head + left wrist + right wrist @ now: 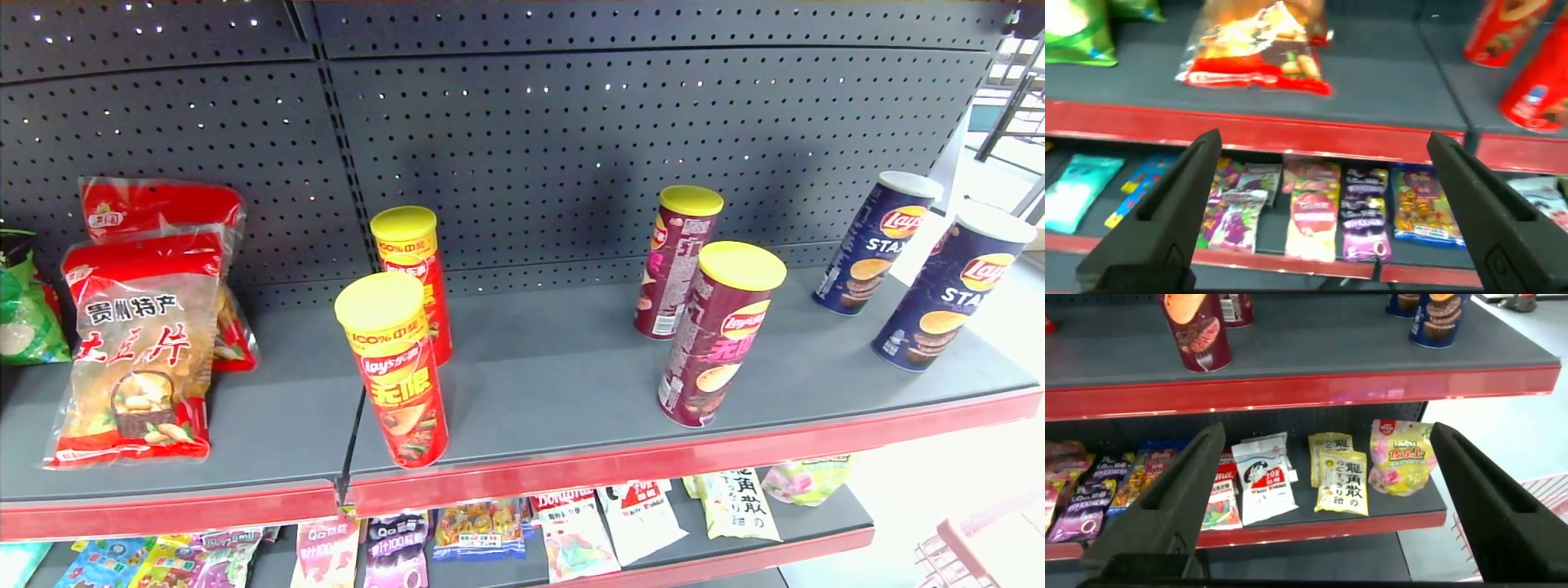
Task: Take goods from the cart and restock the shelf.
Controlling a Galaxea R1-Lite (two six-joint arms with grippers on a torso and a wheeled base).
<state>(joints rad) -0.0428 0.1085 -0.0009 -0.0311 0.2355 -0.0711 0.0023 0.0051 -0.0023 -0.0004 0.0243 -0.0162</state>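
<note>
The grey shelf with a red front lip holds two red chip cans, two maroon cans and two blue cans, all upright. My left gripper is open and holds nothing; it faces the shelf's red lip below a red snack bag. My right gripper is also open with nothing in it, in front of the lower shelf, under a maroon can. A corner of the pink cart shows at the lower right.
Red snack bags and a green bag stand at the shelf's left. The lower shelf carries several candy and snack packets. A black pegboard wall backs the shelf. Between the red and maroon cans the shelf is bare.
</note>
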